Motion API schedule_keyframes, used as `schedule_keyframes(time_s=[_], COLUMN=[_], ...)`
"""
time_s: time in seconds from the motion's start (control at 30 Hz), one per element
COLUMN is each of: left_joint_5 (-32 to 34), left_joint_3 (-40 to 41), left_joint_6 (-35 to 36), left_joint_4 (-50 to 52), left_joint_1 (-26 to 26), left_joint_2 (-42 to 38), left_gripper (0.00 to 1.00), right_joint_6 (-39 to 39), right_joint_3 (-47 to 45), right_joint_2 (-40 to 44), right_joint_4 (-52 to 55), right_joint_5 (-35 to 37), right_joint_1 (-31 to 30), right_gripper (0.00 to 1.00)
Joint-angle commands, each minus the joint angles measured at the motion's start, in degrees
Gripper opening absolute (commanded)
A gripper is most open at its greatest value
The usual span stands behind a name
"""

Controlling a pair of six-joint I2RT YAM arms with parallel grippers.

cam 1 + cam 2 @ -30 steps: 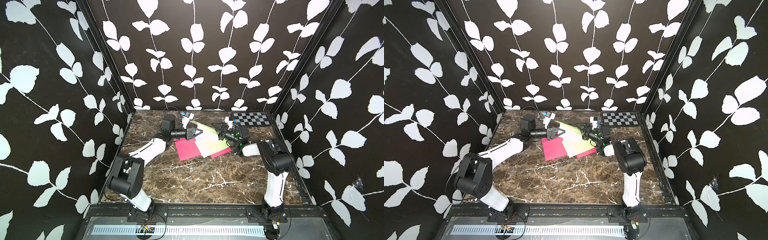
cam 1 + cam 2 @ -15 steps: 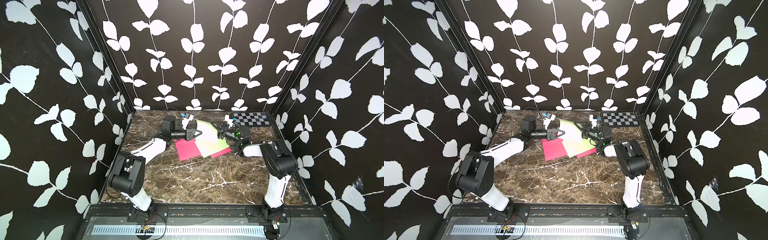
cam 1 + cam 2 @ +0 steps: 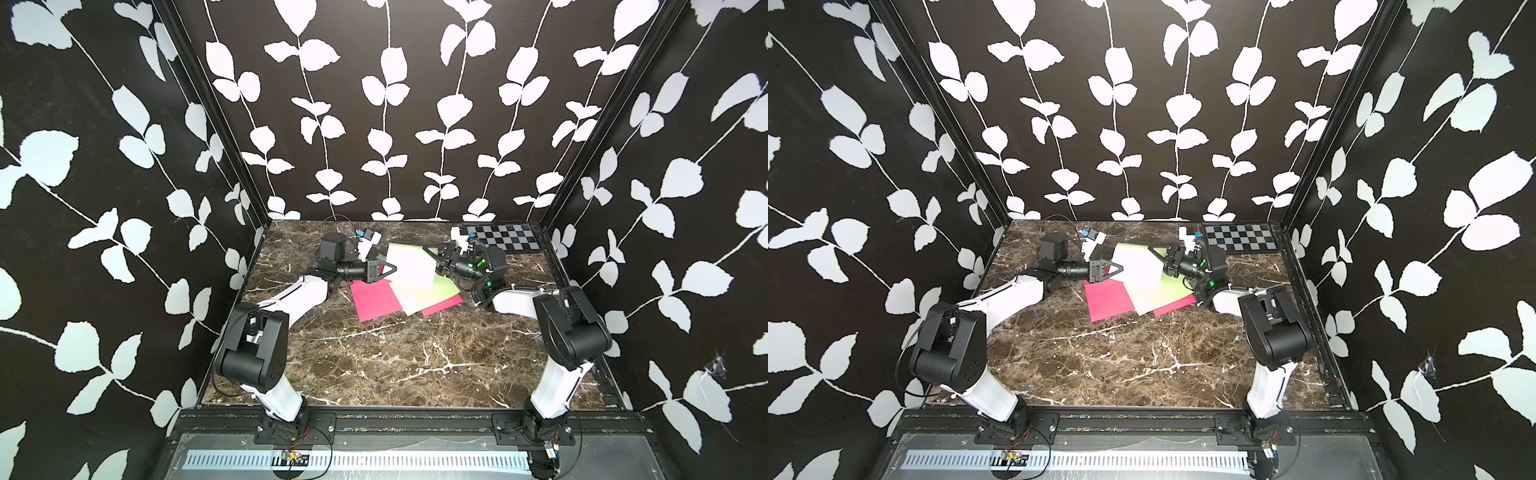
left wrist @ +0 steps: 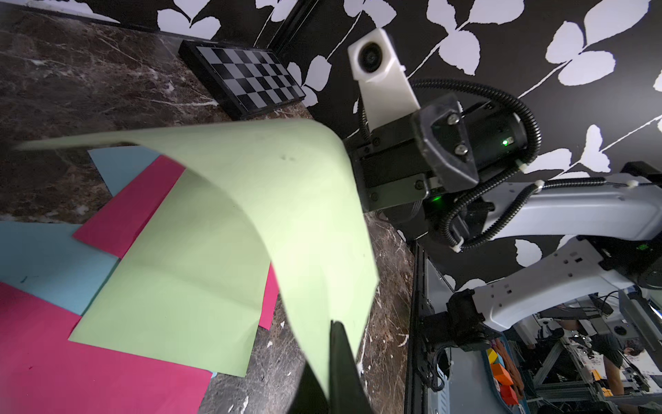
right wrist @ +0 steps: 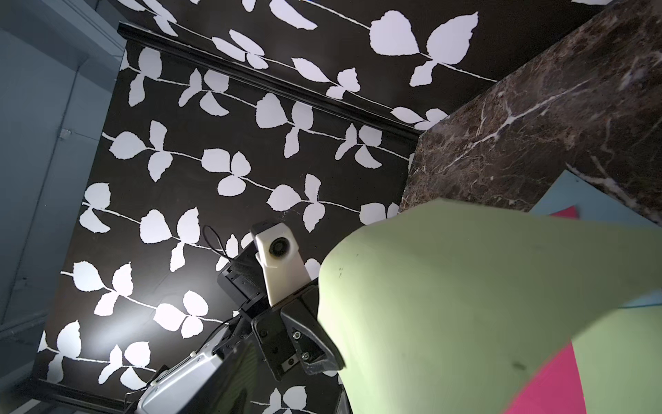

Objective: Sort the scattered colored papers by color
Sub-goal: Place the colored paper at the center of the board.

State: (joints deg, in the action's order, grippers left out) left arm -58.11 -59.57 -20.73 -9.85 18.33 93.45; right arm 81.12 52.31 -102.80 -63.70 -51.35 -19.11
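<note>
L claw (image 3: 384, 270) is pinching one edge of a green sheet (image 3: 409, 266), held up over the others near the back of the table (image 3: 374, 361). R claw (image 3: 433, 254) is at the far edge. Can't tell if it's spread or biting, the paper hides it.

Prob. two claws so the floppy sheet won't sag or drag. It bends up like a bridge btwn them. Its long way seems front-to-back, but the bend makes that hard to tell.

Below lie a pink sheet (image 3: 374, 299), a flat green sheet (image 3: 419, 297) and a blue sheet (image 4: 46, 265), all mixed.

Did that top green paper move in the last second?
Yes. The top green paper has opened out flatter above the pink paper, which lies flat.
</note>
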Motion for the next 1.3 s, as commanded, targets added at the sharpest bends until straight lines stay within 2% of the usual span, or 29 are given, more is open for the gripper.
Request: schedule_keyframes(time_s=[0.0, 0.33, 0.5, 0.63, 0.97, 1.1, 1.17, 1.27], left_joint_5=[-1.5, -2.2, -1.5, -1.1, -0.4, -0.6, -0.5, -0.6], left_joint_3=[-0.6, -2.1, -2.4, -2.8, -3.3, -3.1, -3.0, -2.7], left_joint_6=[1.7, 2.1, 2.6, 2.9, 1.2, 0.0, -0.4, -1.0], left_joint_4=[1.7, 3.1, 4.3, 5.3, 4.2, 3.0, 2.5, 1.9], left_joint_1=[-0.1, -0.2, -0.3, -0.3, -0.4, -0.4, -0.4, -0.3], left_joint_2=[-0.3, 0.8, 1.2, 2.1, 3.4, 3.8, 3.9, 3.9], left_gripper=[0.00, 0.00, 0.00, 0.00, 0.04, 0.09, 0.15, 0.34], right_joint_6=[-3.5, -9.9, -12.3, -14.7, -15.0, -15.3, -15.4, -15.5], right_joint_3=[-0.8, -1.9, -2.2, -2.6, -3.0, -3.1, -2.9, -2.4], right_joint_2=[2.2, 4.4, 5.8, 7.0, 7.5, 7.6, 7.6, 7.5], right_joint_4=[4.4, 12.5, 14.7, 16.2, 15.9, 16.0, 16.2, 16.8], right_joint_5=[-2.2, -3.4, -3.4, -2.6, -2.3, -1.9, -1.8, -1.6], right_joint_1=[0.0, -0.1, -0.1, -0.1, -0.2, -0.3, -0.2, -0.2], right_gripper=[0.62, 0.47, 0.41, 0.40, 0.21, 0.09, 0.03, 0.00])
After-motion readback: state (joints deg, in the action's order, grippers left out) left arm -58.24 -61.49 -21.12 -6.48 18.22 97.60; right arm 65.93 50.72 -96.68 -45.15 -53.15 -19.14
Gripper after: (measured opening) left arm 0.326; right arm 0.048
